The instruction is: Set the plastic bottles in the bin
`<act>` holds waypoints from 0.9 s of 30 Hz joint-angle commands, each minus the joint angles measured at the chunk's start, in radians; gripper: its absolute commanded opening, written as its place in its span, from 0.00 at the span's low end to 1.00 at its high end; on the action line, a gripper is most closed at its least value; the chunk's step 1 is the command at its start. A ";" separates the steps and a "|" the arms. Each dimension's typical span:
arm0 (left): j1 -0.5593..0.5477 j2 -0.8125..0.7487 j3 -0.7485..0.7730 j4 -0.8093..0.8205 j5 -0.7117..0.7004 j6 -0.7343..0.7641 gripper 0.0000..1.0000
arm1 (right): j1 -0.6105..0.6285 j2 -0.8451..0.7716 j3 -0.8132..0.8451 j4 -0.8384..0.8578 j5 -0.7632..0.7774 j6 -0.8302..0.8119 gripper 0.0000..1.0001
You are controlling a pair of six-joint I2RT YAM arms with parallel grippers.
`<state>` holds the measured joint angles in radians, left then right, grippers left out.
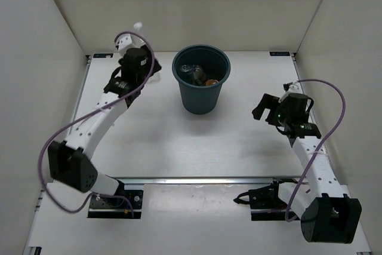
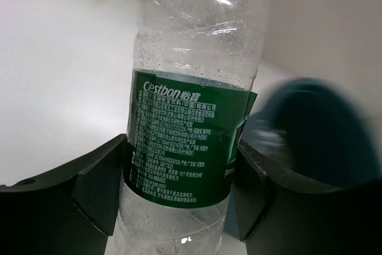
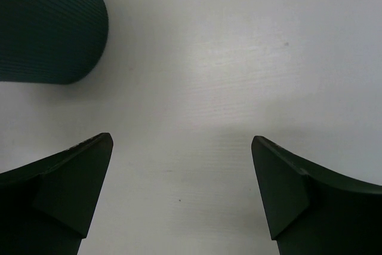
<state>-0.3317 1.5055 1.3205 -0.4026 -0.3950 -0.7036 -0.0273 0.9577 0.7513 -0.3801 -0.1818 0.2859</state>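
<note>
Left gripper (image 2: 182,186) clamps one clear bottle (image 2: 197,58) (green label, droplets inside); right gripper (image 3: 182,144) fingers stand apart; one tapered teal bin (image 1: 201,98).

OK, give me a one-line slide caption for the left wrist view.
Left gripper closed around the clear bottle with green label, the bin blurred at right.

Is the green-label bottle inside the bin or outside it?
Outside: the green-label bottle sits gripped by the left claw, with the bin beside it.
</note>
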 commanded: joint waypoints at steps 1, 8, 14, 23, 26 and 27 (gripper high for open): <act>-0.147 -0.162 0.051 0.253 -0.105 0.252 0.72 | -0.025 -0.019 -0.062 0.011 -0.041 0.002 0.99; -0.280 -0.044 0.222 0.374 0.042 0.308 0.73 | -0.037 -0.086 -0.145 -0.017 -0.061 0.015 0.99; -0.314 0.246 0.414 0.372 0.154 0.241 0.75 | -0.039 -0.154 -0.164 -0.036 -0.065 0.050 0.99; -0.339 0.222 0.399 0.327 0.073 0.225 0.82 | -0.016 -0.201 -0.158 -0.046 -0.067 0.073 0.99; -0.336 0.132 0.300 0.352 0.056 0.242 0.98 | -0.014 -0.185 -0.144 -0.049 -0.065 0.062 0.99; -0.346 0.115 0.277 0.343 0.048 0.254 0.99 | -0.013 -0.171 -0.136 -0.062 -0.061 0.067 0.99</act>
<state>-0.6773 1.7733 1.6272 -0.0998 -0.3115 -0.4618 -0.0399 0.7731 0.5903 -0.4381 -0.2375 0.3481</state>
